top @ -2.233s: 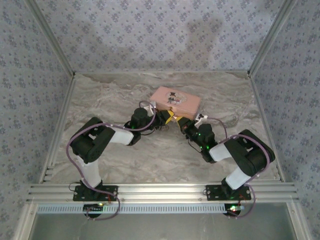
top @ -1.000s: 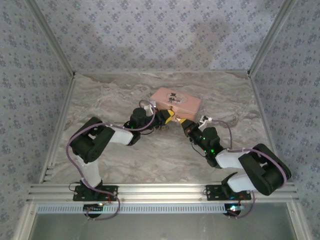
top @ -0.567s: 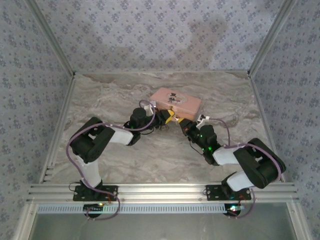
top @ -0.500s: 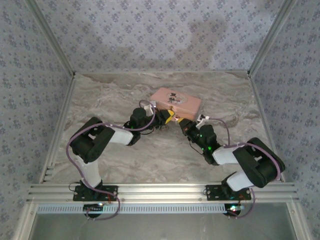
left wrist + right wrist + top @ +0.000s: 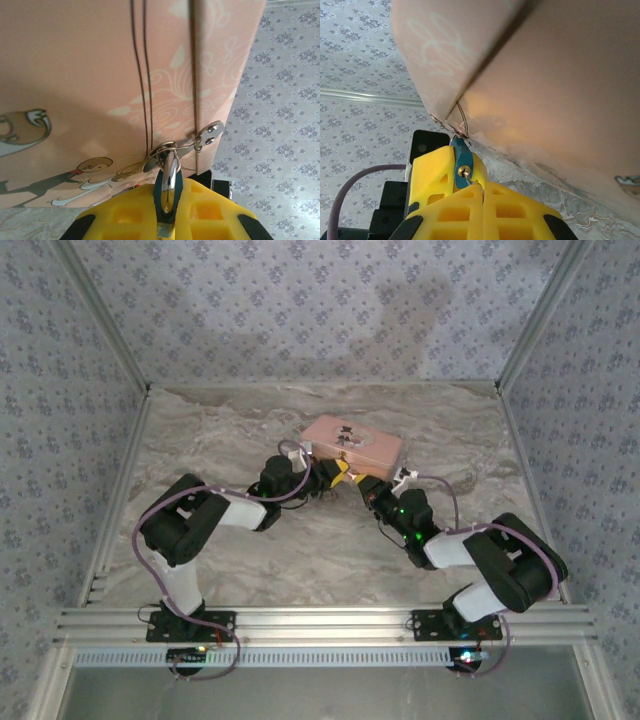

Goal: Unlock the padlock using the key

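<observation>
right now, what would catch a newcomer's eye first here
The pink tin sits centre-back on the table. At its near side, the left gripper is shut on the tiny bluish padlock hanging from the tin's clasp, while the right gripper pinches the key at its keyhole.

Tin (image 5: 352,443): pink, pale swirls, cartoon figures.
Padlock (image 5: 462,162): teal body, silver shackle.
Key (image 5: 473,179): shiny metal.
Fingers (image 5: 445,205): yellow.
Walls (image 5: 300,310): blue-grey floral print.
Table (image 5: 300,550): grey-beige marbling.
Cables (image 5: 140,540): purple.
</observation>
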Motion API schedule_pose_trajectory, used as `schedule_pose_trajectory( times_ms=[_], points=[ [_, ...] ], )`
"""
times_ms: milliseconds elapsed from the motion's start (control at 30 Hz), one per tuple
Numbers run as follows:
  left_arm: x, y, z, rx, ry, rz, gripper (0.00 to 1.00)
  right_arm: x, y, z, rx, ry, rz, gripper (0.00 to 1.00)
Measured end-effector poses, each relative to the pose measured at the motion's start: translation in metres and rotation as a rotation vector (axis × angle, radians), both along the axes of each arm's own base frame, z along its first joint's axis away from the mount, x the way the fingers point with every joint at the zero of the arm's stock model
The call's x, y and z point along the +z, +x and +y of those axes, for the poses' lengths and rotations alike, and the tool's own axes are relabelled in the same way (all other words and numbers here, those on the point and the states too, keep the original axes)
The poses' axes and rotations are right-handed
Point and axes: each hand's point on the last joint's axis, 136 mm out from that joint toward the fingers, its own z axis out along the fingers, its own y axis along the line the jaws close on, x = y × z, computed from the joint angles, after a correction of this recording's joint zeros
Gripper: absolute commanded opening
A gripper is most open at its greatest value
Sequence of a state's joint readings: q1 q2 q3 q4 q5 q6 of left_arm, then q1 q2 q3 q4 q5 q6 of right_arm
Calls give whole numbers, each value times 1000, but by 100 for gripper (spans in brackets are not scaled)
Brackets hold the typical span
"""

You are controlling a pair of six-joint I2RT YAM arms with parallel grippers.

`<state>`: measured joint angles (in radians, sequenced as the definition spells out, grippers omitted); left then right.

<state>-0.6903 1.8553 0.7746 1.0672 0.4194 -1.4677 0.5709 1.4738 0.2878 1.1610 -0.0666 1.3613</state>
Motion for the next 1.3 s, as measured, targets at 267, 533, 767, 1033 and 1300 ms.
schedule_pose_trajectory(
  times_ms=[267, 533, 767, 1033, 1300],
  points=[
    [3, -1, -1, -2, -7, -9, 2, 2, 0, 0, 0, 4, -6, 0],
    [5, -2, -2, -6, -14, -17, 2, 7, 3, 2, 0, 12, -19, 0],
    [6, -2, -3, -6, -17, -20, 2, 6, 4, 2, -1, 23, -16, 0],
    [6, 3, 0, 25, -14, -22, 2, 5, 11, 7, -13, 148, 53, 0],
    [7, 4, 1, 35, -16, -25, 0, 8, 16, 14, -16, 214, 121, 0]
  ],
)
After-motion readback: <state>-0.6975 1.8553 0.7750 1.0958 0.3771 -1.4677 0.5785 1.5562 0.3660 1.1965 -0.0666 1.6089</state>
